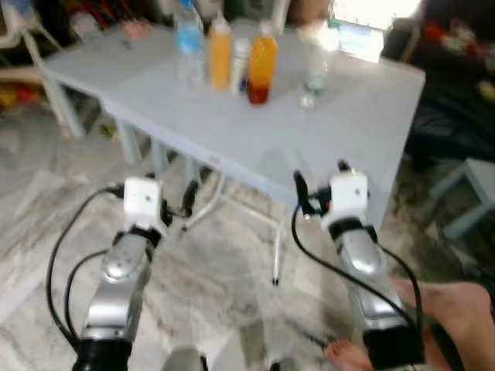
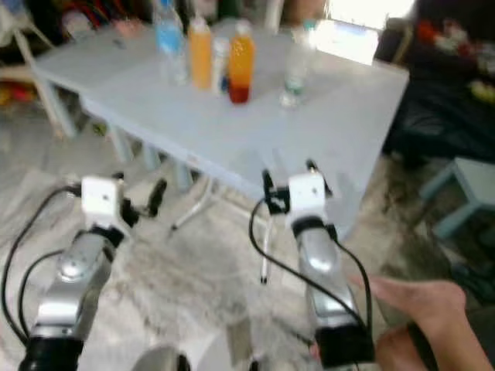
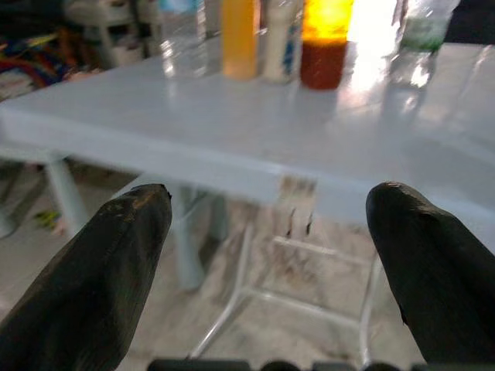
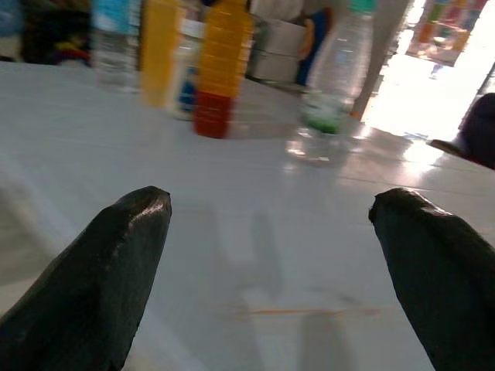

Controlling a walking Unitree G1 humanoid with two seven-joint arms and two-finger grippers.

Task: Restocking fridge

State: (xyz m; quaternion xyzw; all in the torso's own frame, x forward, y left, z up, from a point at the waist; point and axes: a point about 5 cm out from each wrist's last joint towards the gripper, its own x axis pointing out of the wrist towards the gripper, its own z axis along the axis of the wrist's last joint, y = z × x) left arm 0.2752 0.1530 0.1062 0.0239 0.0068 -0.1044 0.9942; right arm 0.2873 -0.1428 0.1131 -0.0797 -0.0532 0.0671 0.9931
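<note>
Several bottles stand together at the far side of a pale table (image 1: 232,127): a clear water bottle with a blue label (image 1: 188,39), a yellow-orange bottle (image 1: 220,54), a small white bottle (image 1: 241,66), an orange and red juice bottle (image 1: 262,66) and a clear bottle with a green label (image 1: 314,73). My left gripper (image 1: 152,192) is open, held slightly above and in front of the table's near edge. My right gripper (image 1: 321,178) is open at the near edge, slightly above the tabletop. Both are empty and well short of the bottles.
A person's bare foot and leg show at the lower right, close to my right arm. A pale stool (image 1: 473,189) stands to the right of the table and a white chair (image 1: 23,42) at the far left. Marbled floor lies under the table's legs (image 1: 277,255).
</note>
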